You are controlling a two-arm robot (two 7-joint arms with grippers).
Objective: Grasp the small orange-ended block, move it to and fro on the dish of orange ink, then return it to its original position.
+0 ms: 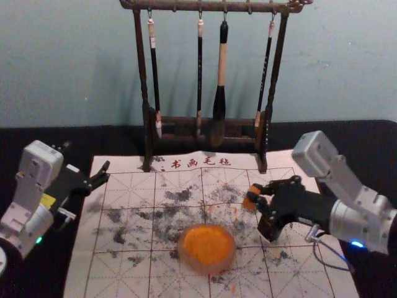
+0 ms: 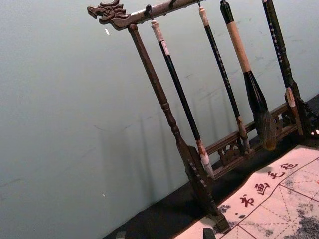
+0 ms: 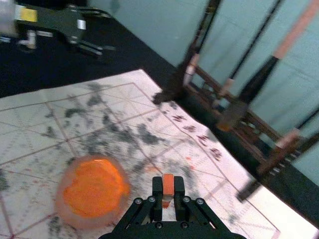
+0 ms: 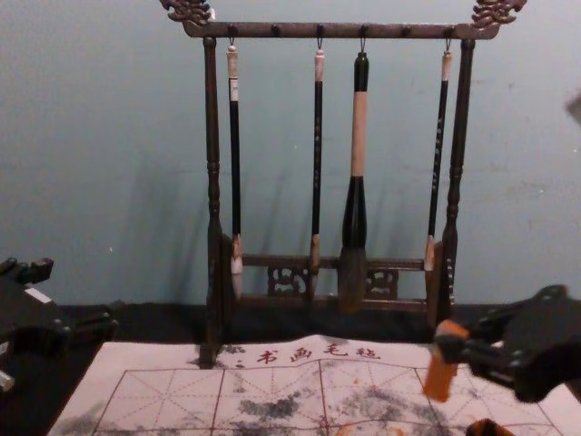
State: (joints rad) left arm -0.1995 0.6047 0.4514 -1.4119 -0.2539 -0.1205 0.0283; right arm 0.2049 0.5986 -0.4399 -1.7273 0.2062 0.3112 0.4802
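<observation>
Worktop (image 1: 366, 143): matt black, cloth-like
Mat (image 1: 124, 180): matt, wrinkled at its far edge, paper or felt
Rack (image 4: 213, 136) near the worktop's far edge: dark carved wood, faint sheen
Large brush (image 4: 355, 209): glossy black lower handle, wood-like grip
Dish (image 1: 211, 269): smooth, translucent-looking rim
Ink (image 1: 208, 243): uneven, glinting
Block (image 4: 439, 378): smooth-faced, material unclear
Right gripper (image 1: 256, 194): matt black, shiny screw heads
Wall (image 1: 62, 93): matt, painted-looking

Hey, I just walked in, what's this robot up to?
Its right gripper is holding the small orange-ended block, which is clear of the dish of orange ink, to its right and a little beyond. The left gripper is idle and open by the left edge of the writing mat.
</observation>
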